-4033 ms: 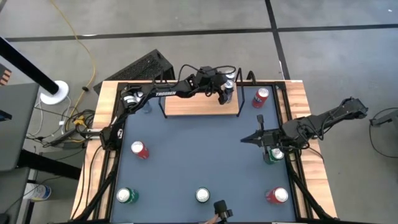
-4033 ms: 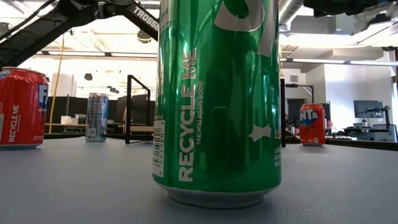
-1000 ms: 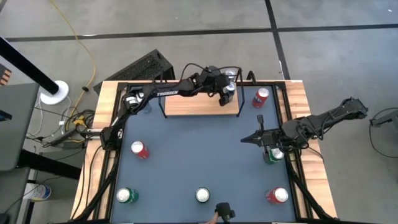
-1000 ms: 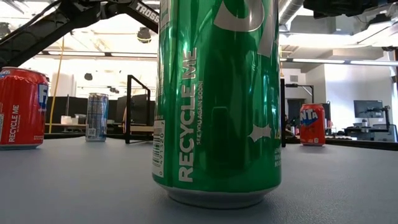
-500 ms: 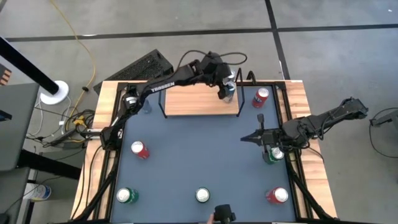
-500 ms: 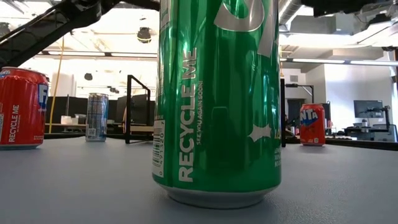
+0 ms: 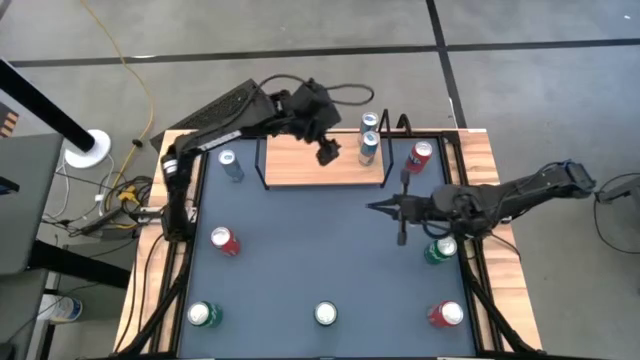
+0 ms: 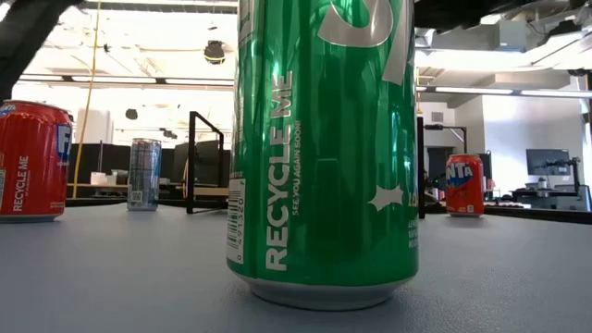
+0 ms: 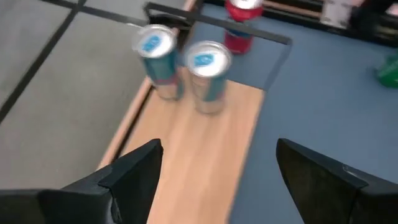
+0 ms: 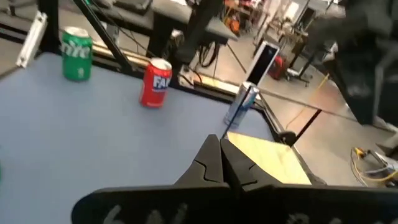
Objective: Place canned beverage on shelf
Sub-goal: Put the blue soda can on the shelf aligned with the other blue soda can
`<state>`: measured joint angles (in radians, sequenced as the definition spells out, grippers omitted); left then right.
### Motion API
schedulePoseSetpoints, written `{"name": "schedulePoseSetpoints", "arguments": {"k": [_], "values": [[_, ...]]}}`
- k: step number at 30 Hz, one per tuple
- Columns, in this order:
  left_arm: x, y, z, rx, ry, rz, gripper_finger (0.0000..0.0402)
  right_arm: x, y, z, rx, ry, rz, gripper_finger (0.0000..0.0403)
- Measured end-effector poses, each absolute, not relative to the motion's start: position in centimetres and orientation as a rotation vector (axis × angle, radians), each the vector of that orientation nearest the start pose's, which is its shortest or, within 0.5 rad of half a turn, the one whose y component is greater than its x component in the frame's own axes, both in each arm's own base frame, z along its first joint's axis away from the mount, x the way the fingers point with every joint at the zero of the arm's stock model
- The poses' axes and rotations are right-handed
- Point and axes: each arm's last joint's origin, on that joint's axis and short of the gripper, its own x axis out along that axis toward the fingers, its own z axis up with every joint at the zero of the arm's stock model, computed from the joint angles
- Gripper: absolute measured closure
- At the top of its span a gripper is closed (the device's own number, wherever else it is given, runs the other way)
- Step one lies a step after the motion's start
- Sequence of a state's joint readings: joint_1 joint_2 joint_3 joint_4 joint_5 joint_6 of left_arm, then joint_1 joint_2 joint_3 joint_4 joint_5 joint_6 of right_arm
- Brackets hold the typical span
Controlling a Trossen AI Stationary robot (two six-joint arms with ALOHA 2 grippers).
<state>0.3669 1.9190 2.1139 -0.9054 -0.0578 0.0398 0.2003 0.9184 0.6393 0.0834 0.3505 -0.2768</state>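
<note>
On the shelf [image 7: 310, 168] you have two silver-blue cans [image 7: 368, 147] standing at its right end; your left gripper [image 7: 328, 152] hangs open above the board, your right gripper [image 7: 385, 207] shut over the table [image 7: 310, 250]

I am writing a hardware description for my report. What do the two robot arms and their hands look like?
Both arms are dark, almost black, built of slim jointed segments. The left arm has a black cable looping above its wrist. The left hand has two broad, flat, dark fingers with angular tips. The right arm is equally dark; the right hand tapers to two narrow pointed fingers. No lettering is readable now.
</note>
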Motion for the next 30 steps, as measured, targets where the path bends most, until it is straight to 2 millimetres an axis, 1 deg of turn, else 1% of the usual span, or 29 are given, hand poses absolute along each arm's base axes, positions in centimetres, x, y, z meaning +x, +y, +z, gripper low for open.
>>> {"name": "schedulePoseSetpoints", "arguments": {"k": [4,7,11,15,18,22,25,28,30], "values": [[36.4,12.9,39.9,-0.005,0.718,0.436,0.01,22.0,3.0,28.0,-0.331,0.256,-0.077,0.0403],[34.3,11.9,40.4,0.012,0.683,0.449,0.01,23.1,3.1,27.5,-0.301,0.292,-0.057,0.0403],[30.9,10.8,40.9,0.005,0.59,0.465,0.01,24.5,3.4,26.7,-0.288,0.36,-0.052,0.0403],[27.9,9.9,40.1,0.015,0.515,0.498,0.01,25.3,3.6,25.4,-0.303,0.431,-0.04,0.0403],[25.5,9.3,39.3,0.034,0.487,0.564,0.01,25.8,3.7,24.6,-0.288,0.462,-0.039,0.0403],[22.4,9.1,38.3,0.041,0.487,0.691,0.01,26.2,3.9,23.7,-0.254,0.506,-0.001,0.0403],[20.4,9.2,37.6,0.008,0.479,0.783,0.01,26.2,4.0,23.4,-0.248,0.526,0.024,0.0403],[18.7,9.7,36.7,-0.046,0.483,0.876,0.01,26.2,4.0,23.4,-0.241,0.52,0.039,0.0403],[17.9,10.5,35.7,-0.102,0.523,0.951,0.01,26.2,4.0,23.4,-0.241,0.521,0.04,0.0403]]}}
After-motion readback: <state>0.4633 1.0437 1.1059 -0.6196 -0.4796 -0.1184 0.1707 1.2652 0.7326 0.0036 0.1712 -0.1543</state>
